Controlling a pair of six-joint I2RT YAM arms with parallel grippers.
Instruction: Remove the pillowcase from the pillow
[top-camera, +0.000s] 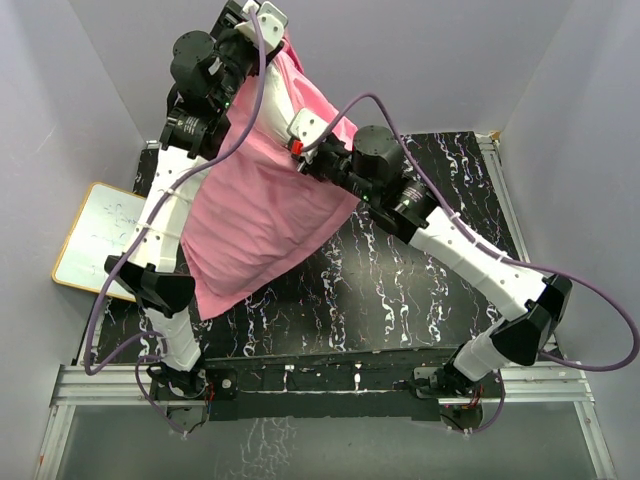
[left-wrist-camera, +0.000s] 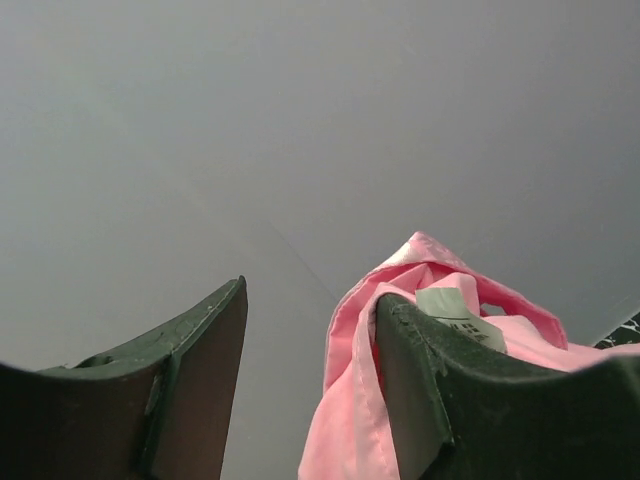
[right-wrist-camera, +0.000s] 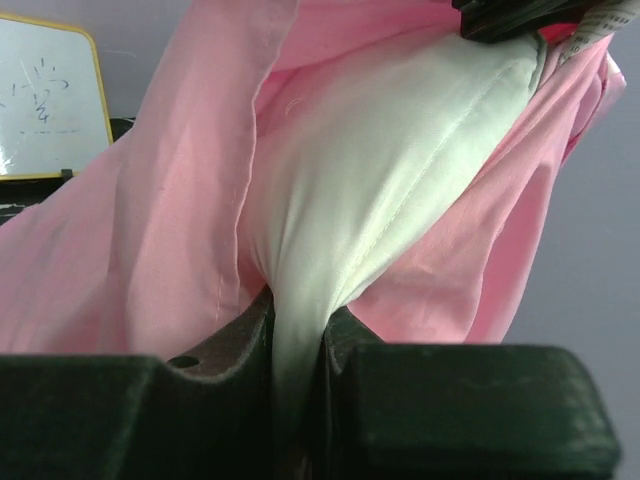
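- Nearest you, the lower corner of the pink pillowcase (top-camera: 260, 220) touches the black marbled table (top-camera: 400, 290), left of centre, beside your left arm.
- From there the pillowcase rises as one long slanting sheet, away from you and up toward the back wall.
- Off the table's left edge lies a whiteboard (top-camera: 95, 235) with a yellow frame, partly tucked behind the left arm.
- Midway up the sheet, your right claw (right-wrist-camera: 298, 335) is pressed together on a fold of the white pillow (right-wrist-camera: 400, 170). The fold is squeezed thin between the jaws.
- The pillow sits inside the pillowcase. Pink cloth hangs loose on both sides of it, open toward the claw.
- Farthest and highest, your left claw (left-wrist-camera: 312, 292) stands spread, with grey wall showing through the gap.
- Pink cloth bunches over and against the inner side of one finger (left-wrist-camera: 470, 400), and a small white label (left-wrist-camera: 455, 312) lies on that finger's tip. The other finger touches nothing.
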